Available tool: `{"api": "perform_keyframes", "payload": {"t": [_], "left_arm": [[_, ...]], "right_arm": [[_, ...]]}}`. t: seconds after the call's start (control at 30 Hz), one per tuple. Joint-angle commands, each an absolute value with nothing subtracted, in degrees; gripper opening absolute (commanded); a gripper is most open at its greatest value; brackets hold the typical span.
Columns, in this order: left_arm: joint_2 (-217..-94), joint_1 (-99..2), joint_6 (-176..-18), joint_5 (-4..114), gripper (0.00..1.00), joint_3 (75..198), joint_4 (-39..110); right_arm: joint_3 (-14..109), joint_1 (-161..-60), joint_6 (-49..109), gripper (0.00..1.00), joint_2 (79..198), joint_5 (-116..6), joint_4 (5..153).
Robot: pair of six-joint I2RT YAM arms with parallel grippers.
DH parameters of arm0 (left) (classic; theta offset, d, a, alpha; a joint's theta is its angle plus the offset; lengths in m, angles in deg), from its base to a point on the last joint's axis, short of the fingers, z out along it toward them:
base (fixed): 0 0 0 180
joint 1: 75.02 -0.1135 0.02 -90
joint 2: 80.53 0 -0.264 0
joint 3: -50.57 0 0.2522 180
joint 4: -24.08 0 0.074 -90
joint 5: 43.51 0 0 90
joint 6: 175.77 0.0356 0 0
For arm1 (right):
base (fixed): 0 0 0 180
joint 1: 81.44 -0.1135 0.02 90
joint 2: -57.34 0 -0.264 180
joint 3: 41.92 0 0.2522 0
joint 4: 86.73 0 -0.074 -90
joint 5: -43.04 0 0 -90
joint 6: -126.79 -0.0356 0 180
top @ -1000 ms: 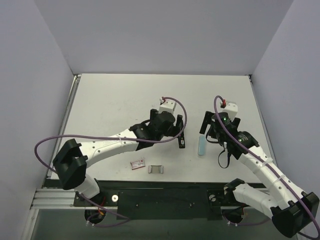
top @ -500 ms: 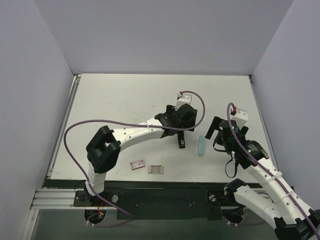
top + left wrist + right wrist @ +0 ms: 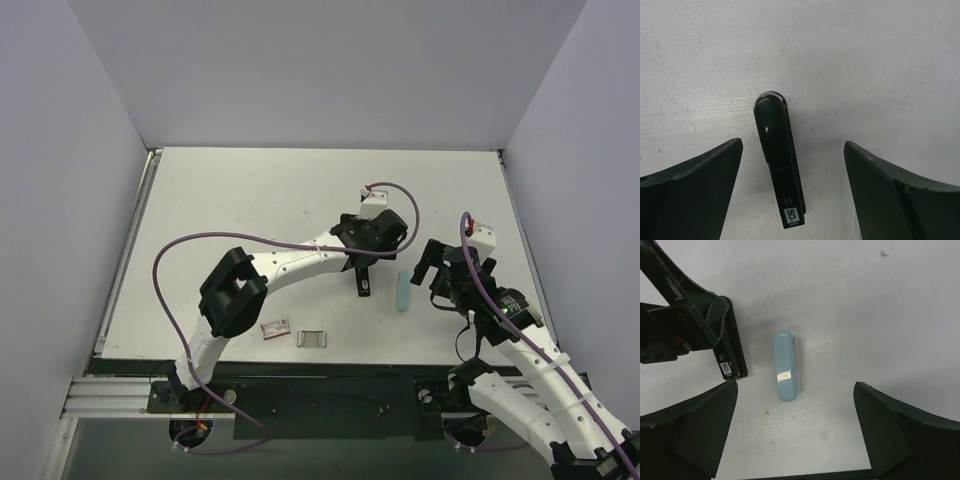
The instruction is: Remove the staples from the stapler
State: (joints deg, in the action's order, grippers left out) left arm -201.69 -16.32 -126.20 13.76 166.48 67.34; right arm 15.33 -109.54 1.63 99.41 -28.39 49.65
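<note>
The black stapler [image 3: 364, 282] lies flat on the white table near the middle. In the left wrist view it [image 3: 779, 162] lies between my fingers, rounded end away from me and a white "50" label at the near end. My left gripper [image 3: 362, 264] [image 3: 792, 150] is open above it, with both fingers clear of its sides. My right gripper [image 3: 427, 266] [image 3: 795, 387] is open and empty, just right of a light blue stapler-like piece [image 3: 403, 293] [image 3: 786, 367]. The black stapler also shows in the right wrist view [image 3: 734, 356].
A small red-and-white staple box [image 3: 275, 327] and a short metal strip [image 3: 313, 339] lie near the table's front edge. The left arm's purple cable [image 3: 250, 240] arcs over the table. Walls close in the left, back and right sides.
The left arm has stretched out and swung right, bringing its gripper over the black stapler. The right gripper has shifted only a little, beside the blue piece. Neither object has moved.
</note>
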Motion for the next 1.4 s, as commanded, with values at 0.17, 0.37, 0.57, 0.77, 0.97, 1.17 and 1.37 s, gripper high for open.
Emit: {"api": "perform_keyframes", "payload": {"t": [0.17, 0.37, 0.57, 0.77, 0.97, 1.17, 1.37], "left_arm": [[-206.56, -16.04, -131.91, 8.17, 0.91, 173.66, 72.29], [-208.76, -16.04, -132.97, 5.80, 0.87, 175.24, 73.52], [-210.34, -16.04, -133.58, 5.00, 0.80, 176.13, 74.14], [-210.69, -16.04, -133.85, 4.56, 0.70, 176.22, 74.40], [-210.95, -16.04, -133.94, 4.39, 0.66, 176.13, 74.40], [-211.39, -16.13, -133.94, 3.60, 0.61, 176.04, 74.84], [-211.66, -16.22, -133.93, 3.07, 0.57, 176.22, 75.28]], "right_arm": [[13.77, -109.21, 2.77, 0.94, 96.63, -31.40, 48.40], [13.15, -109.21, 3.04, 0.94, 94.17, -32.55, 48.22], [12.62, -109.21, 3.04, 0.94, 93.55, -33.86, 48.05], [12.71, -109.21, 2.77, 0.94, 93.20, -34.83, 47.87], [12.62, -109.21, 2.68, 0.94, 93.11, -35.18, 47.78], [12.62, -109.21, 2.51, 0.94, 93.55, -35.27, 47.70], [12.80, -109.21, 2.16, 0.94, 94.26, -35.54, 47.70]]}}
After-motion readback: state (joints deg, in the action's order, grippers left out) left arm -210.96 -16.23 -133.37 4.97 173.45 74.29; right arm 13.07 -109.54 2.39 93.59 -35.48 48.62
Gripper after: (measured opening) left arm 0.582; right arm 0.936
